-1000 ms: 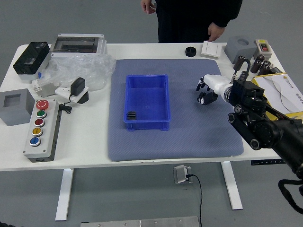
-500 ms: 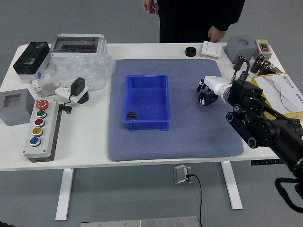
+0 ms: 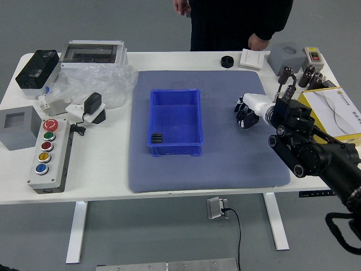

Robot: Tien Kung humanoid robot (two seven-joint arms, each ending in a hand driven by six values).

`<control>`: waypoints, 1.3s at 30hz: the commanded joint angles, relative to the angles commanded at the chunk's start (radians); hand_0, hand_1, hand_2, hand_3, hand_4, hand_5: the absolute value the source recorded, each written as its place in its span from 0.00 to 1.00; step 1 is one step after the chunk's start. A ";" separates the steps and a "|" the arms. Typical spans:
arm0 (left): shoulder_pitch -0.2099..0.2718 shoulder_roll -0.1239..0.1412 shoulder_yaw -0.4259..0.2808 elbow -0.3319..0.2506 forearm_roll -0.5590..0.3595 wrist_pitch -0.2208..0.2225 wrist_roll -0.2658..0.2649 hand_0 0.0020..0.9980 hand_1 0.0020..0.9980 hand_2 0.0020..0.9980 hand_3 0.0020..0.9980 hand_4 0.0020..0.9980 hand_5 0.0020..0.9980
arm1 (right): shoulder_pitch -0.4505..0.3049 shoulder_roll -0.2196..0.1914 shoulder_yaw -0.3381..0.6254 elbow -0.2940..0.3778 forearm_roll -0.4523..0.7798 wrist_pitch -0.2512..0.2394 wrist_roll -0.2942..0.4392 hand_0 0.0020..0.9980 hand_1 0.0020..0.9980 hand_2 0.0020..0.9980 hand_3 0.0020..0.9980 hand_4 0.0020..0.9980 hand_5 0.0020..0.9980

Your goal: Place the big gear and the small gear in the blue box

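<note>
In the head view, the right robot hand (image 3: 246,114) is low over the mat (image 3: 208,172), right of the box (image 3: 201,127). I cannot tell whether it is apart, together or clamped on a gear; neither gear can be made out for certain. A black ridged piece (image 3: 157,138) sits in the box's near left corner and may be one. A gear should be stiff and light, perhaps slippery; opposite sides of its rim seem the best hold. The mat lies flat on the table (image 3: 101,169). Left of the box are crumpled plastic (image 3: 98,82) and a button panel (image 3: 51,153). Beyond the box, a person (image 3: 231,22) stands, one hand (image 3: 258,42) near the table's far edge.
</note>
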 joint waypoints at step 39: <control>0.000 -0.002 0.001 0.000 -0.003 0.001 0.001 0.79 0.76 0.76 0.69 0.58 0.30 | -0.001 0.014 -0.001 -0.036 -0.019 -0.042 -0.012 0.58 0.48 0.51 0.58 0.59 0.05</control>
